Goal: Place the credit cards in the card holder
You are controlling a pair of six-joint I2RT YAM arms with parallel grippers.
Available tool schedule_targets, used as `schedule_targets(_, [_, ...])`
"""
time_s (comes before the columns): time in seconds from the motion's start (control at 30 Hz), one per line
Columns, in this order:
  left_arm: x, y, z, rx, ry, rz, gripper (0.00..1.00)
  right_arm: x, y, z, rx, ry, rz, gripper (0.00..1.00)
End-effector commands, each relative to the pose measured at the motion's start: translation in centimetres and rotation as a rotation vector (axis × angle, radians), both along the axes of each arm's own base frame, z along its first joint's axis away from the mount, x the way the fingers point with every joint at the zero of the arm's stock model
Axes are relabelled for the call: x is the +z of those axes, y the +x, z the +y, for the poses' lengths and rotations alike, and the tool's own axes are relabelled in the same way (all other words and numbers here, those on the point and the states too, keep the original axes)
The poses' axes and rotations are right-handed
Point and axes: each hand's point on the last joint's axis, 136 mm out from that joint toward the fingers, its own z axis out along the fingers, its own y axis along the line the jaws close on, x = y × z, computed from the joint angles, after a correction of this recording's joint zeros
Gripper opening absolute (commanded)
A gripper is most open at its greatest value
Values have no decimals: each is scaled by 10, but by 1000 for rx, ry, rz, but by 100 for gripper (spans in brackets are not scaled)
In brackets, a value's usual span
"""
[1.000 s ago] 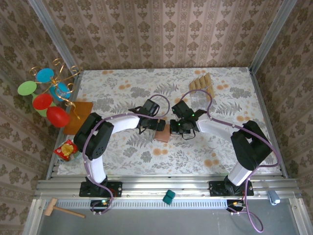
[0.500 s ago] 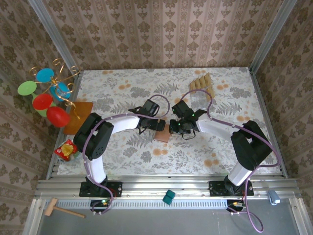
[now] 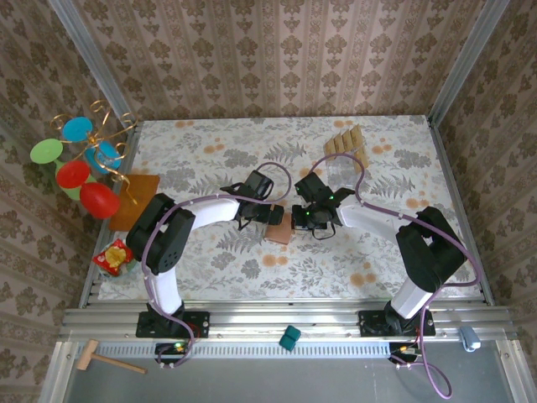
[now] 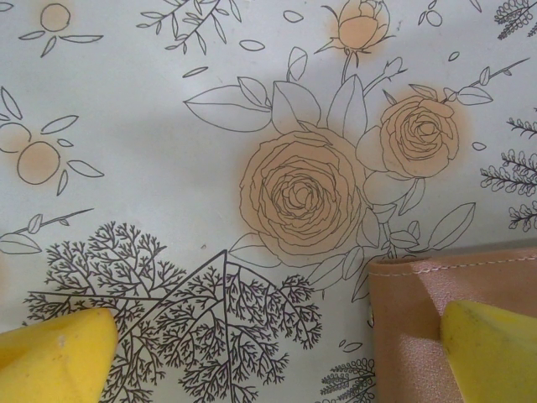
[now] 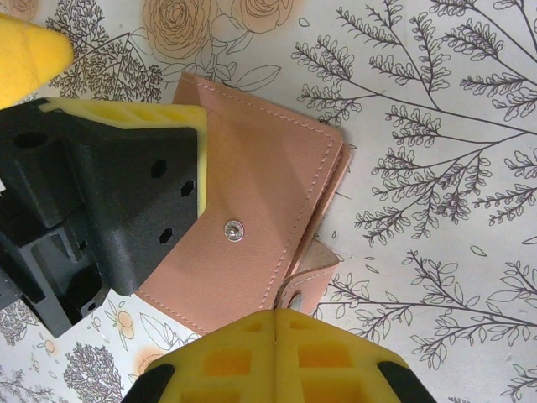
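Observation:
The salmon-brown card holder (image 3: 279,234) lies mid-table between both grippers. In the right wrist view the card holder (image 5: 252,210) lies folded, its snap stud facing up. Its snap flap (image 5: 323,281) curls up off the cloth into my right gripper (image 5: 277,317), which is shut on the flap's end. My left gripper (image 3: 270,215) is open: one of its fingers (image 5: 117,193) rests on the holder's left part, the other yellow tip (image 5: 25,50) hangs over bare cloth. In the left wrist view the holder's corner (image 4: 411,311) lies under the right finger (image 4: 491,348). The tan credit cards (image 3: 346,140) stand at the back right.
A clear stand (image 3: 342,166) sits just in front of the cards. At the left edge are a wire ornament with coloured discs (image 3: 80,164), an orange-brown mat (image 3: 134,201) and a red-yellow item (image 3: 113,257). A wooden mallet (image 3: 105,359) and a teal block (image 3: 289,337) lie off the table's front.

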Motion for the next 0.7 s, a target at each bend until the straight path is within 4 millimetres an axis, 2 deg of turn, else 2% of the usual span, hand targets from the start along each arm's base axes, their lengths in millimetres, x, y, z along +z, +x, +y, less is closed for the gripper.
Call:
schedule_targets(0.0, [-31,-32,24,-3,101,122,100,-6,-7,-2,-2,-8,23,0])
schedule_targets(0.33, [-32,-31,24,-7,102,122,100,11,4,26,-1,137,12,0])
schedule_targets(0.67, [-32,-31,23,-3,95,120,99,-3,15,39,-13,160,29,0])
